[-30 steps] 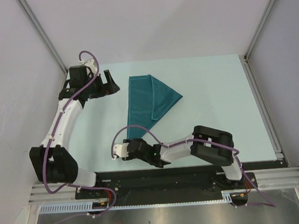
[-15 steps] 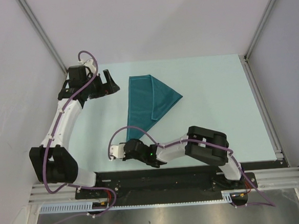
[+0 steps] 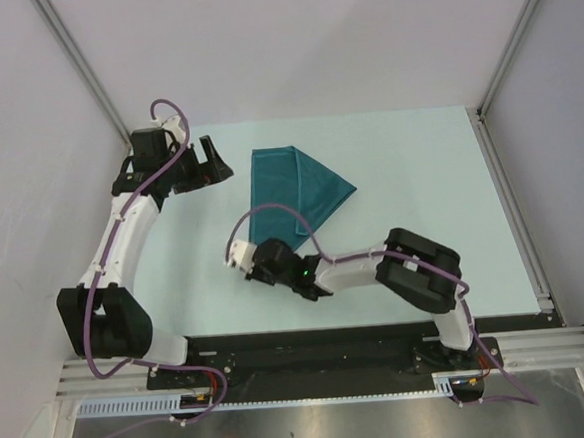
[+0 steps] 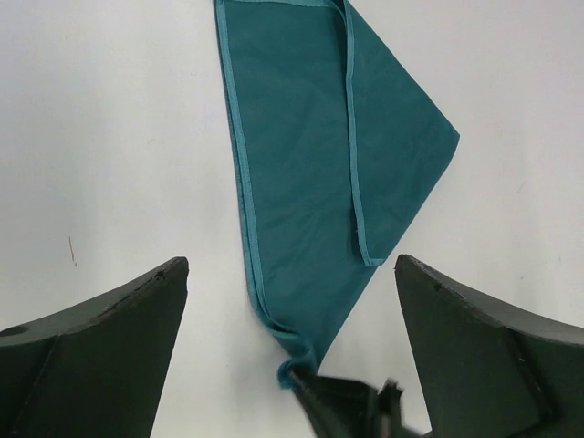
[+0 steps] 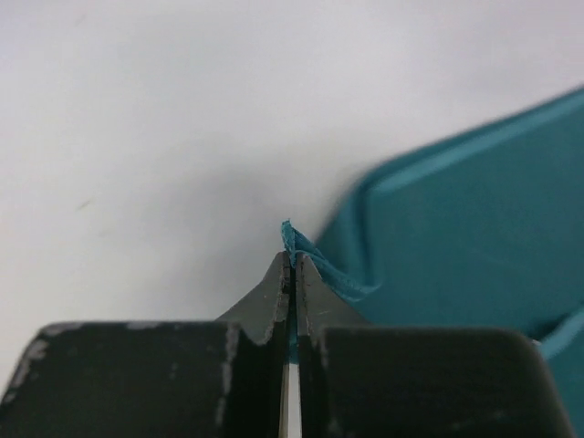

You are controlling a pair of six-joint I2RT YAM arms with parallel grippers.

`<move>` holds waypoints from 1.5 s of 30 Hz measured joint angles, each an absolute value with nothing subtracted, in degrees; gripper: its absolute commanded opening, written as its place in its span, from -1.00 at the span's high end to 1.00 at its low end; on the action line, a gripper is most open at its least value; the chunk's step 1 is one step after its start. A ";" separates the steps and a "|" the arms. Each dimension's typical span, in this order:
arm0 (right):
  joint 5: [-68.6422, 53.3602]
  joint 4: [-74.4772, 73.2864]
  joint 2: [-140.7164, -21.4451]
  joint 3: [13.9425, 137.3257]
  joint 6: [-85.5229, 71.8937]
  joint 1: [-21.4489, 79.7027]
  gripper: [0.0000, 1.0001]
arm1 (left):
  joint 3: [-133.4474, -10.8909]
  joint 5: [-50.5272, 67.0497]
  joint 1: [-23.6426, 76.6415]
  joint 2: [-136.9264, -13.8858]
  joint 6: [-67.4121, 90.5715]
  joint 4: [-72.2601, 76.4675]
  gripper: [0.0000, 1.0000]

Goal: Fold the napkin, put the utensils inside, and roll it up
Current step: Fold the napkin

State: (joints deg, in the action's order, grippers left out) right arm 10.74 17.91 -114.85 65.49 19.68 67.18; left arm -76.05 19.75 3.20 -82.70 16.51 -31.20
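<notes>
The dark teal napkin point(image 3: 292, 184) lies folded into a pointed shape on the pale table point(image 3: 421, 200), its narrow tip toward the arms. My right gripper point(image 3: 277, 248) is shut on that near tip; in the right wrist view the teal hem point(image 5: 290, 234) pokes up between the closed fingertips point(image 5: 276, 274), and the rest of the napkin point(image 5: 465, 246) spreads to the right. My left gripper point(image 3: 211, 161) hovers open just left of the napkin's far edge, with nothing between its fingers point(image 4: 109, 319). Its camera looks down on the napkin point(image 4: 301, 173) and the right gripper point(image 4: 351, 406). No utensils are in view.
Grey walls and metal posts enclose the table on the left, back and right. A rail point(image 3: 511, 204) runs along the table's right edge. The arm bases sit on a black plate point(image 3: 321, 352) at the near edge.
My right arm has swung from the near left up to the napkin's near tip, and its jaws have closed on the corner. The left arm has not moved.
</notes>
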 measured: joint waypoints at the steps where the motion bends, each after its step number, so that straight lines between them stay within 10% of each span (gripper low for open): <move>1: 9.85 17.78 -113.71 65.47 18.06 65.69 1.00 | -76.05 19.77 3.11 -82.70 16.51 -31.18 -1.00; 20: -4.03 18.87 -99.50 62.89 -5.67 31.44 1.00 | -75.42 20.21 2.52 -82.72 16.56 -30.98 -0.99; 45: -2.39 21.34 -108.31 62.02 -11.53 24.12 1.00 | -75.31 21.08 2.48 -83.59 16.97 -30.96 -0.99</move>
